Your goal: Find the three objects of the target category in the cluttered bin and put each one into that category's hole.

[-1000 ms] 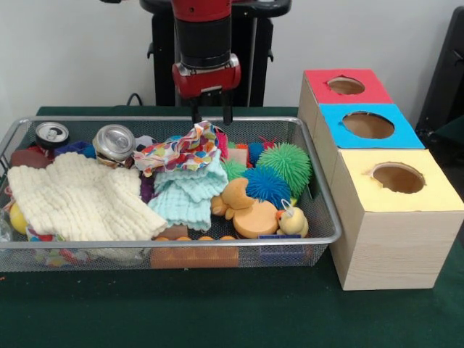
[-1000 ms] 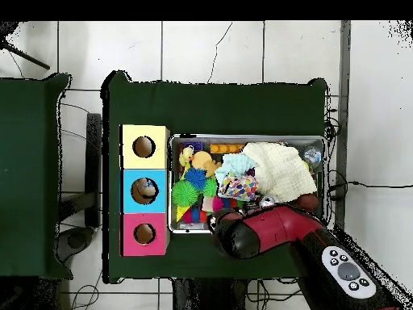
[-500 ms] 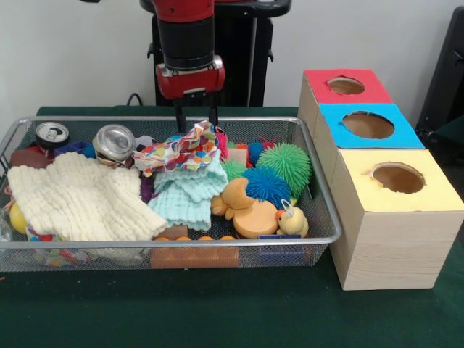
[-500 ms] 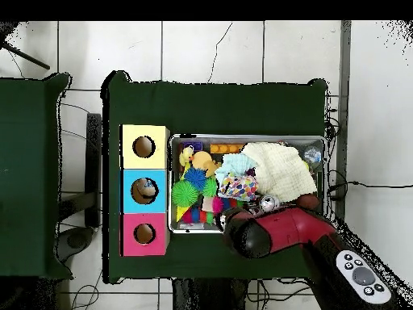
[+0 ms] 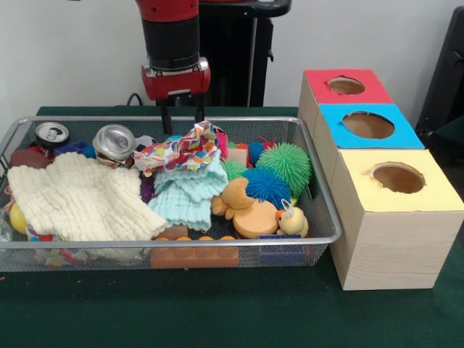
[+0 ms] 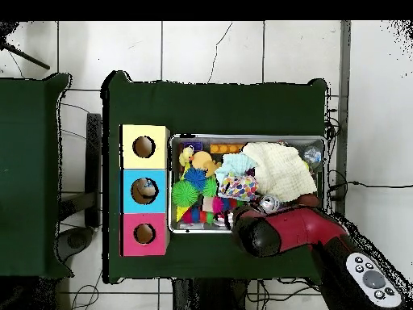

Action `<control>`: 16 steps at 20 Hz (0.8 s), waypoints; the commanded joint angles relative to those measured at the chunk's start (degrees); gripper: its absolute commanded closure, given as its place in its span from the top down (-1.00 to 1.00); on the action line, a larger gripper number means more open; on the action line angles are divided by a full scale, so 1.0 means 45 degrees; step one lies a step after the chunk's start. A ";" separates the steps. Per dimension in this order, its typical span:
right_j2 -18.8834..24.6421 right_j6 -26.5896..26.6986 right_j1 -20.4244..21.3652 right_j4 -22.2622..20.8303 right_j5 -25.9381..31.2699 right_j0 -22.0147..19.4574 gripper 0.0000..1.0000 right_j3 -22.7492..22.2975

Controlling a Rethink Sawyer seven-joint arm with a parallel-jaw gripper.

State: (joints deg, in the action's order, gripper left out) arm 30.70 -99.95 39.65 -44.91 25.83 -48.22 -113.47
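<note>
While the tool (image 5: 183, 116) hangs spread and empty above the bin (image 5: 319, 190), descending could snag the polka-dot cloth (image 5: 179, 151) instead.

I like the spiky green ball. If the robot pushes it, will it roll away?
The green ball is round, so it could roll, but probably not far: the blue ball and the bin's wall hem it in. Its soft-looking spikes would likely bend and grip.
</note>
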 commanded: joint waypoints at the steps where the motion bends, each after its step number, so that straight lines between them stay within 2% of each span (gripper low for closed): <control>1: 0.0456 0.1783 -0.1162 -0.1434 -0.0213 0.0145 1.00 0.1648; 9: 0.0191 0.0974 -0.1519 -0.2021 -0.0758 0.0519 1.00 0.1838; 16: 0.0190 0.1048 -0.2318 -0.2446 -0.1067 0.0463 1.00 0.2360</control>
State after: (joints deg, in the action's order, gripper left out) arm 30.68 -99.95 33.60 -50.97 23.84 -46.47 -110.10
